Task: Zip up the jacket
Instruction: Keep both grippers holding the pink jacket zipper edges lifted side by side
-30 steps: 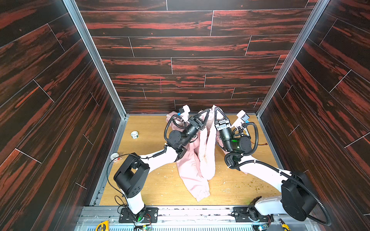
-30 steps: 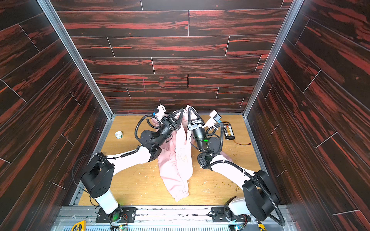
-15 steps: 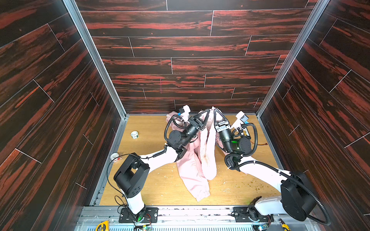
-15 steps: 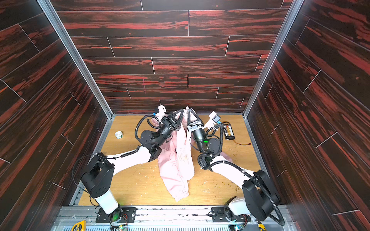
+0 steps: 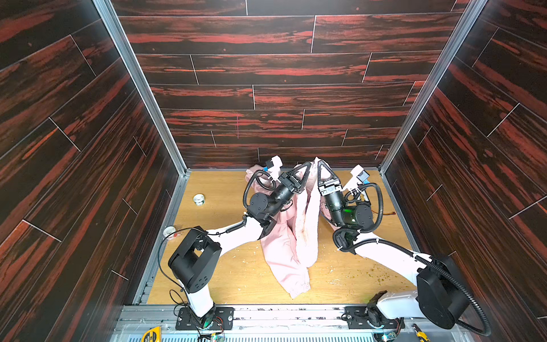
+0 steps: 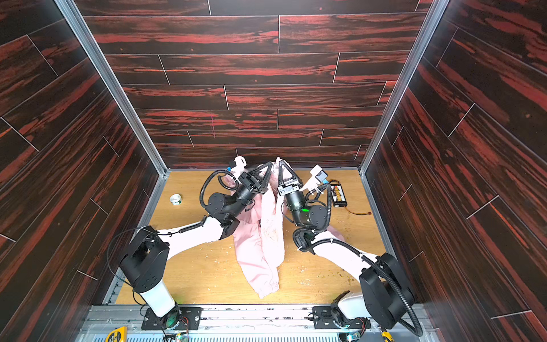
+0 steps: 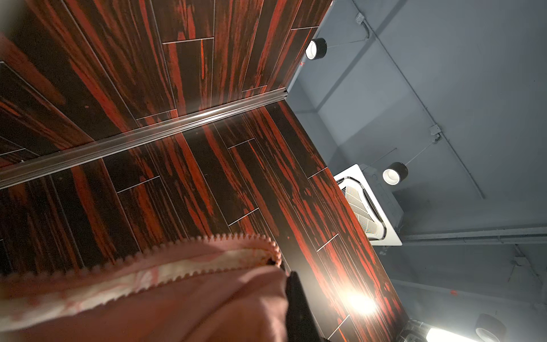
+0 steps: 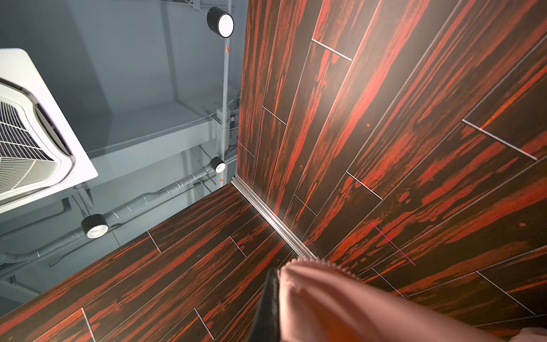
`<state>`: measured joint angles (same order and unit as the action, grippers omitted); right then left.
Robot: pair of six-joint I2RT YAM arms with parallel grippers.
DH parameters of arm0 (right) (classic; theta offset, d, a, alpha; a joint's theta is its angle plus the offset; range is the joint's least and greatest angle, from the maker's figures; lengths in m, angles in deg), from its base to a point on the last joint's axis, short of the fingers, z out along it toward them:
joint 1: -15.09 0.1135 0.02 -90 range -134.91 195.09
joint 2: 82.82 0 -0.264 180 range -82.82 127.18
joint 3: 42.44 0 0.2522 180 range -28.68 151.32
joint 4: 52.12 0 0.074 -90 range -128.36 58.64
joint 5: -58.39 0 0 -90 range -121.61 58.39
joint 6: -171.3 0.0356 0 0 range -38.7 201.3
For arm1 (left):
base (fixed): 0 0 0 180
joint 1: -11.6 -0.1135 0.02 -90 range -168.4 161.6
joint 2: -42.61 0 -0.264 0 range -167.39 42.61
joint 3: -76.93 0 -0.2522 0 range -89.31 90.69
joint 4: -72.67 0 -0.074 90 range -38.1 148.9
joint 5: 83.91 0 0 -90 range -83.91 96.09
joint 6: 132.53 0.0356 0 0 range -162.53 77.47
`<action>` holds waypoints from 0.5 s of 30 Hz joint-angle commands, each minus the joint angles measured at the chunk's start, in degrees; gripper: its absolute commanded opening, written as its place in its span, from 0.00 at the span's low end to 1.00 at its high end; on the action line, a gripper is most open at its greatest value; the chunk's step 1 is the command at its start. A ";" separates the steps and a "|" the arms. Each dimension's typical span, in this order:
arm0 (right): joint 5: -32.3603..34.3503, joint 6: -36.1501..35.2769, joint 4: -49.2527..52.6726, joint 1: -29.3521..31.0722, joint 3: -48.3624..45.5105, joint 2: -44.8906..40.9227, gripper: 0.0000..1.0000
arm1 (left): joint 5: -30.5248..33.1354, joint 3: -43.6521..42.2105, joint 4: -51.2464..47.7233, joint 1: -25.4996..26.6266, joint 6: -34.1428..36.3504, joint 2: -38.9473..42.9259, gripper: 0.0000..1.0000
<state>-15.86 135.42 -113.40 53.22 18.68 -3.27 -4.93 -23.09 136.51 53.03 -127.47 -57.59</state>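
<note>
Partly hidden, bunched pink jacket (image 5: 284,254)

Both arms angle upward at mid-frame, the left gripper (image 5: 308,165) and right gripper (image 5: 320,163) pinched closed on the jacket (image 5: 284,254), tips nearly meeting.

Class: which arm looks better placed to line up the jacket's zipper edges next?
Probably left: the left gripper, shut on the jacket, sees a long run of zipper teeth; the right gripper sees only a short bit.
</note>
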 commanded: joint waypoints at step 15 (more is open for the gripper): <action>1.13 -1.02 -4.14 -0.75 3.18 -1.39 0.00 | -1.37 1.47 3.17 0.11 -0.92 0.62 0.00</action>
<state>-15.42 134.79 -113.36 52.87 19.51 -3.27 -5.48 -23.09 136.51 53.03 -127.91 -57.59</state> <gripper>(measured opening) 0.048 0.072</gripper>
